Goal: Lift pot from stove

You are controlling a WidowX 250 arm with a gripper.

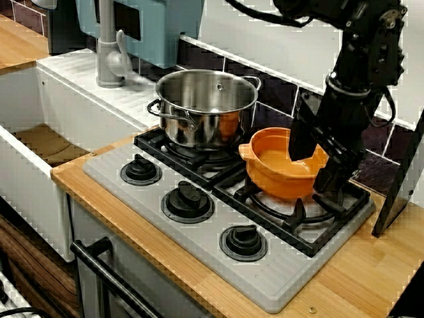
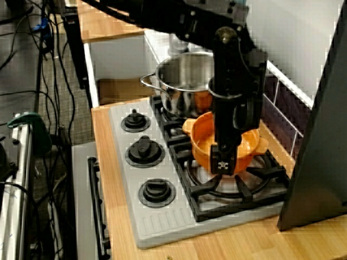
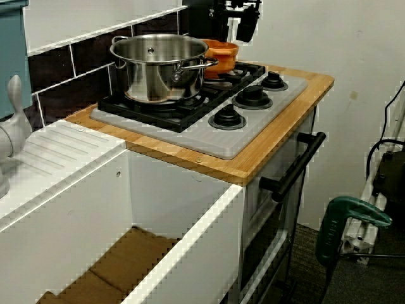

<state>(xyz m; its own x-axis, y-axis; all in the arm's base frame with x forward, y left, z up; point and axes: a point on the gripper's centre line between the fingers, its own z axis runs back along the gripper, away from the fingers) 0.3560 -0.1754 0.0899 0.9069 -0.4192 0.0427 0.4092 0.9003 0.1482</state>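
The orange pot (image 1: pixel 278 169) is over the right burner grate of the grey stove (image 1: pixel 199 232), tilted slightly. I cannot tell whether its base still touches the grate. My gripper (image 1: pixel 317 169) comes down from above and is shut on the pot's right rim, one finger inside the bowl and the other outside. In the side view the gripper (image 2: pixel 223 158) covers the near rim of the pot (image 2: pixel 203 138). From the far view only the pot's rim (image 3: pixel 221 50) shows behind the steel pot, with the gripper (image 3: pixel 239 22) above it.
A tall steel pot (image 1: pixel 205 109) stands on the left burner, close beside the orange one. Three black knobs (image 1: pixel 187 201) line the stove's front. A black panel (image 1: pixel 401 179) leans at the right. The tiled wall is behind, and a sink and faucet (image 1: pixel 109 56) are to the left.
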